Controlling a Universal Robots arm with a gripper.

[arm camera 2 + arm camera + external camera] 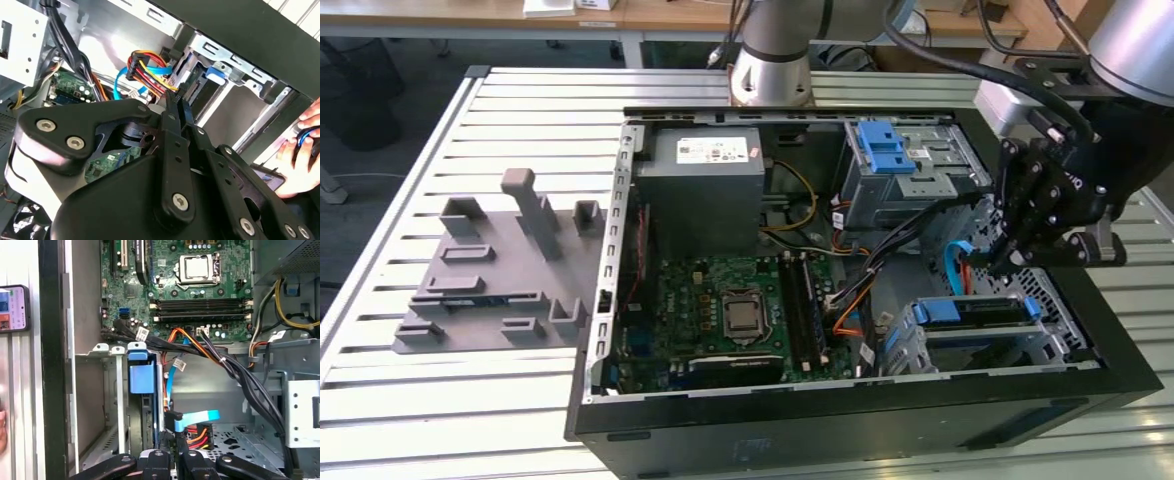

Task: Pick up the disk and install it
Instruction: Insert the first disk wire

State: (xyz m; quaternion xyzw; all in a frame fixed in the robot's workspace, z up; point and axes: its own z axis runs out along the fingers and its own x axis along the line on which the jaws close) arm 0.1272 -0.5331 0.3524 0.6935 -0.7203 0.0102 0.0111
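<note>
Pincer [1023, 262] hangs just above the disk [970, 312], which sits in its bay w/ long axis toward the exterior view's right; pincer's spread: can't tell.

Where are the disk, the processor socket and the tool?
disk [983, 311]: exterior view, its blue front rail.
processor socket [197, 267]: first wrist view, its metal cover.
tool [1023, 252]: exterior view, between its fingertips.

Black gripper [172, 107] poised over coloured cables [150, 70] beside a metal drive cage [235, 75], hand [302, 145] nearby.
</note>
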